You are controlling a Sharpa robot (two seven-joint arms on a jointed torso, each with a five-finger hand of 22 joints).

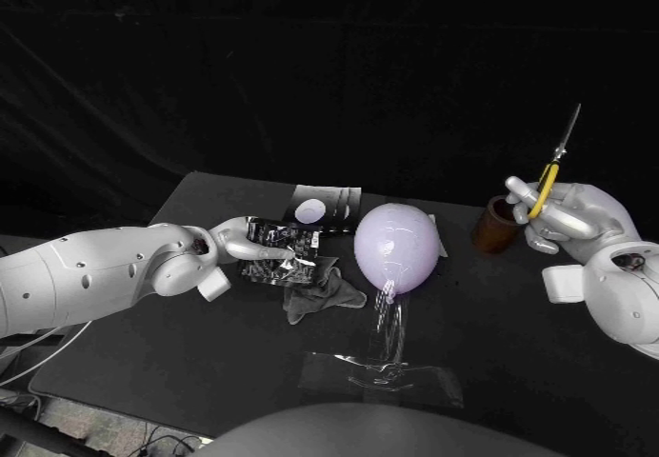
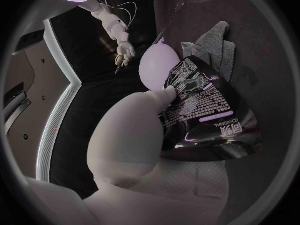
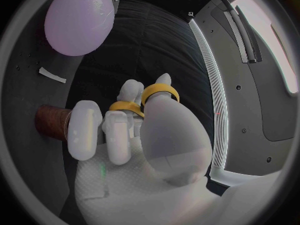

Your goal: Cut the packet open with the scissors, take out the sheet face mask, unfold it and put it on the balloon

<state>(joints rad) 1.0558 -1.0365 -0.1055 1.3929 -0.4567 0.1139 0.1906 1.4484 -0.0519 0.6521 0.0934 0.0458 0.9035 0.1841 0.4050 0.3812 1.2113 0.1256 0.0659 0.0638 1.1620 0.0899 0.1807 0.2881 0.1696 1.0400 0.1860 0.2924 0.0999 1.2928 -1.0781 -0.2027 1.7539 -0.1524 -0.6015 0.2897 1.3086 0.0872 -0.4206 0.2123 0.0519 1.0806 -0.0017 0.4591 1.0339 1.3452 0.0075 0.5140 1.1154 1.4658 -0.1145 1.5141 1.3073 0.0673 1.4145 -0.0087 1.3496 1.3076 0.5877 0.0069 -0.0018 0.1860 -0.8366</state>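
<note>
Packet (image 1: 282, 255) sits pinched in left fingers (image 1: 245, 248); right fingers (image 1: 563, 225) grip scissors (image 1: 547, 181) by handles.

packet (image 2: 201, 101), fine print illegible, perhaps "ORIGINAL"

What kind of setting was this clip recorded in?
Probably a robot lab or demo bench: a black table against dark drapes, a balloon on a clear stand, the right hand holding scissors, the left hand a packet.

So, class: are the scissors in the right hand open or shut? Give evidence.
Shut. In the head view the scissors, held upright by the right hand, show their blades as one thin spike with no gap.
</note>
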